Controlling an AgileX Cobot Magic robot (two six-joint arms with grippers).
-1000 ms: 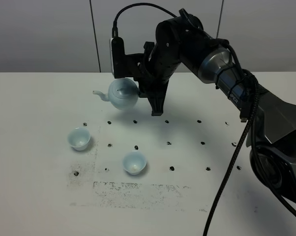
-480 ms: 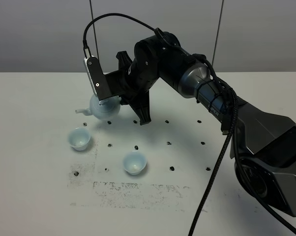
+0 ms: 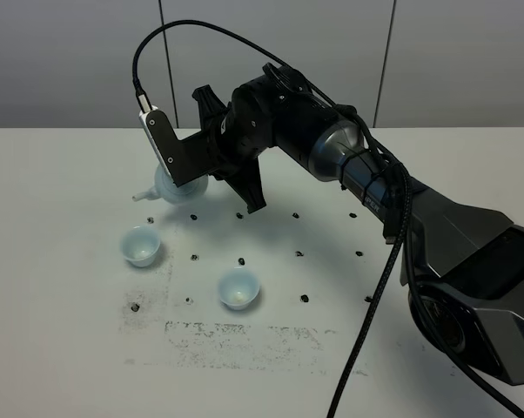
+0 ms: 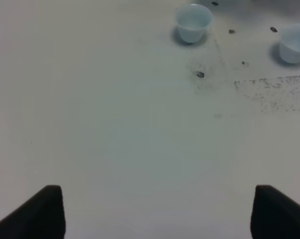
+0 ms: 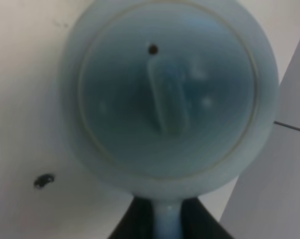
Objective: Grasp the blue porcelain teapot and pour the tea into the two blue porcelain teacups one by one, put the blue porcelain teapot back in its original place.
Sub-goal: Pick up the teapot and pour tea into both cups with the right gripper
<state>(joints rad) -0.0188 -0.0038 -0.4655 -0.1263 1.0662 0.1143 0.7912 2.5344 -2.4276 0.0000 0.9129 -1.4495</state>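
Just beyond the left teacup point(image 3: 141, 246), my right gripper point(image 5: 166, 224), clamped on the handle of the blue porcelain teapot point(image 3: 164, 185), has swung it left and tipped it, spout lowered towards the cup. I judge the first pour is imminent.

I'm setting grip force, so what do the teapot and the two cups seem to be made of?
Teapot: probably glazed porcelain or similar ceramic; pale blue-white, smooth, with a soft sheen. Cup nearer the teapot and the other cup: apparently the same glazed ceramic, matching colour, thin smooth rims. Looks alone cannot rule out coated plastic.
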